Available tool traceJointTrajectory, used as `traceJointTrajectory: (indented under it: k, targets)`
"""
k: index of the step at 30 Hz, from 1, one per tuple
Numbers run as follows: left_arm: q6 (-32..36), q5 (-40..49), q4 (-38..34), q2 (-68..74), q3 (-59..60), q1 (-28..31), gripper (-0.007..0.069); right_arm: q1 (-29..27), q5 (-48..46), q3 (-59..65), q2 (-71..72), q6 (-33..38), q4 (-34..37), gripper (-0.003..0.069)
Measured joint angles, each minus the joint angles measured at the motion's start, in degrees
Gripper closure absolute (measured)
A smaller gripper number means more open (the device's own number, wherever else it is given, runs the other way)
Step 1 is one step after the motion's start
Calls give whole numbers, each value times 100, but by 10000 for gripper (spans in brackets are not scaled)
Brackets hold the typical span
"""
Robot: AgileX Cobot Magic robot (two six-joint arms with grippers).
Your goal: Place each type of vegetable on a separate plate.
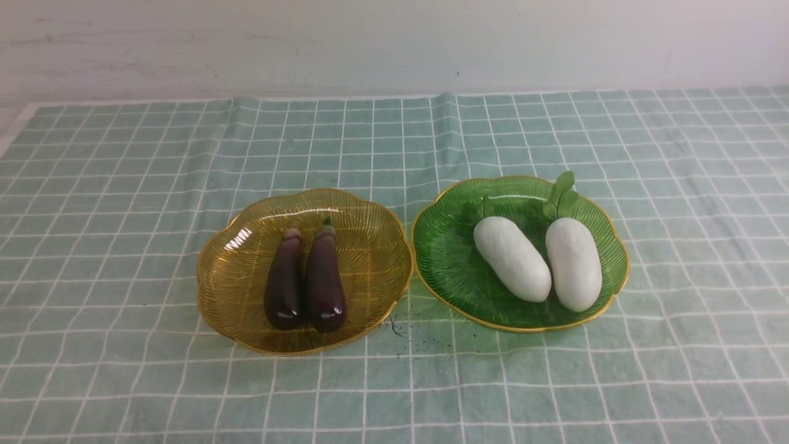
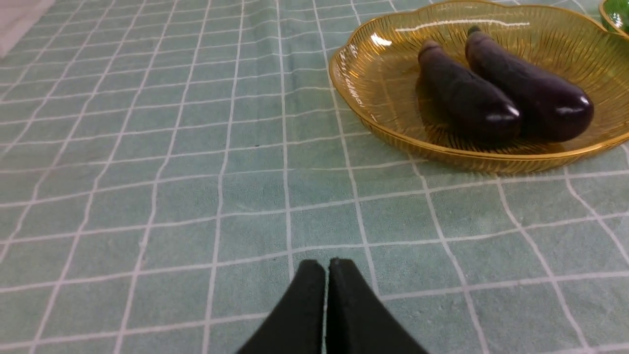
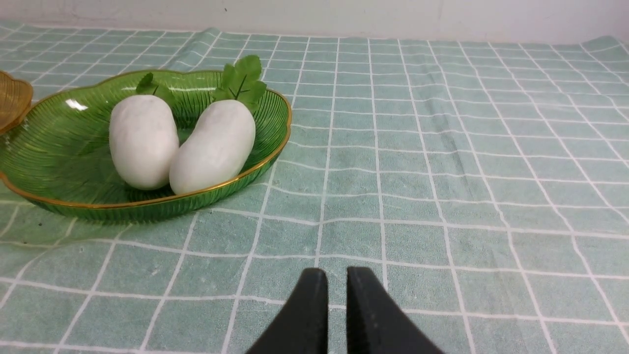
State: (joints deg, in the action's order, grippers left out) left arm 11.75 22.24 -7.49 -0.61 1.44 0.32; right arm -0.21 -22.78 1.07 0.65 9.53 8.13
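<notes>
Two dark purple eggplants (image 1: 285, 280) (image 1: 325, 277) lie side by side in the amber-yellow plate (image 1: 228, 259). Two white radishes (image 1: 511, 259) (image 1: 573, 264) lie in the green plate (image 1: 444, 253) to its right. Neither gripper shows in the front view. In the left wrist view my left gripper (image 2: 327, 263) is shut and empty above the cloth, well short of the amber plate (image 2: 373, 73) and eggplants (image 2: 467, 98). In the right wrist view my right gripper (image 3: 337, 271) is empty, jaws a narrow gap apart, short of the green plate (image 3: 54, 147) and radishes (image 3: 142, 140).
A pale green checked cloth (image 1: 123, 185) covers the table, with a raised fold (image 1: 445, 105) at the back. A white wall (image 1: 394, 43) stands behind. The amber plate's edge (image 3: 12, 98) shows in the right wrist view.
</notes>
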Motion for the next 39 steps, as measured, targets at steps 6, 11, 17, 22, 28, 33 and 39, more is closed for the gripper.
traceJointTrajectory:
  k: [6,11,17,22,28,33,39]
  targets:
    - [-11,0,58,0,0,-115,632,0,0,0,4,0,0,604]
    - [-131,0,126,0,0,-322,632,0,0,0,4,0,0,604]
    - [-732,0,546,0,0,-354,632,0,0,0,4,0,0,604]
    - [-949,0,677,0,0,-354,632,0,0,0,4,0,0,604]
    - [-960,0,693,0,0,-354,632,0,0,5,4,0,0,604]
    - [-960,0,680,0,0,-354,632,0,0,5,4,0,0,604]
    - [-960,0,675,0,0,-354,632,0,0,5,4,0,0,604]
